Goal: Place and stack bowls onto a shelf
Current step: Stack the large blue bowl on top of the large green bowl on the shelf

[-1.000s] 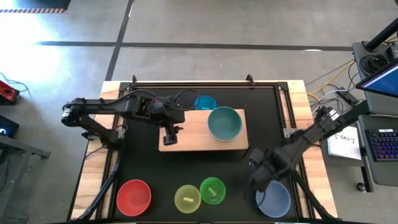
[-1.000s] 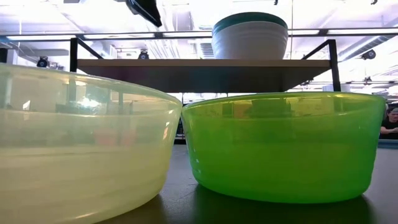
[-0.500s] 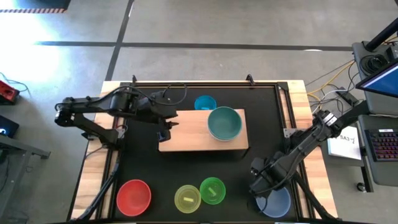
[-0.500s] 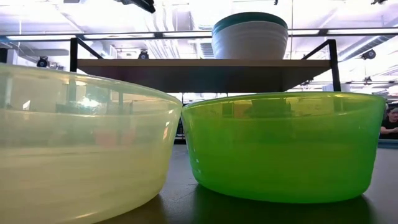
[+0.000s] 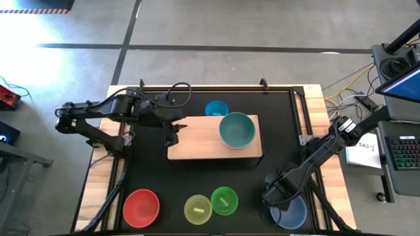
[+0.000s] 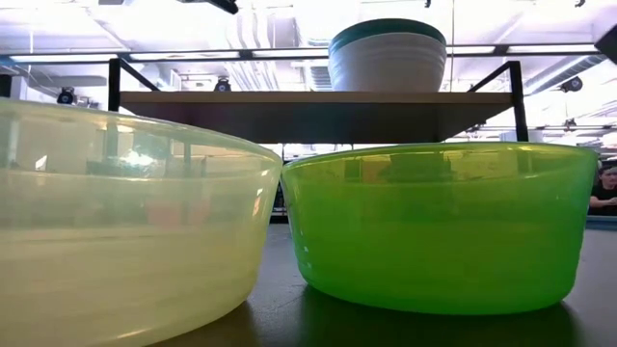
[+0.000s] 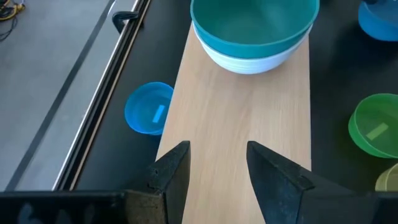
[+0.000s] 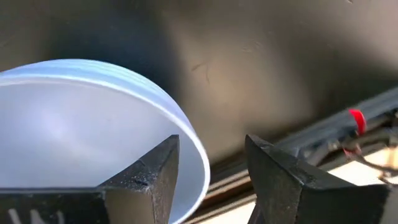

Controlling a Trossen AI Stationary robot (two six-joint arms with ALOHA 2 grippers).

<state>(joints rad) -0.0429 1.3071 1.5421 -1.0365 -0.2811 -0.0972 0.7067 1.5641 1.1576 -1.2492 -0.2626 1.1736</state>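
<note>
The pale wood shelf stands mid-table and carries the teal-green bowl nested in the white bowl. The cyan bowl sits on the mat behind the shelf. Near the front edge sit the red bowl, the yellow-green bowl, the bright green bowl and the slate-blue bowl. My left gripper hovers open over the shelf's left end. My right gripper is open astride the slate-blue bowl's rim, one finger over the inside and one outside. No magenta bowl shows.
The shelf is a raised board on black legs, with free board left of the stacked bowls. A black rail runs along the mat's edge close beside the slate-blue bowl. Wooden table borders flank the mat.
My left gripper has drawn back from the shelf's left end toward the table's left and far side, rising out of the low view's top. My right gripper has moved toward the near edge and down over the slate-blue bowl. No bowl has moved.
</note>
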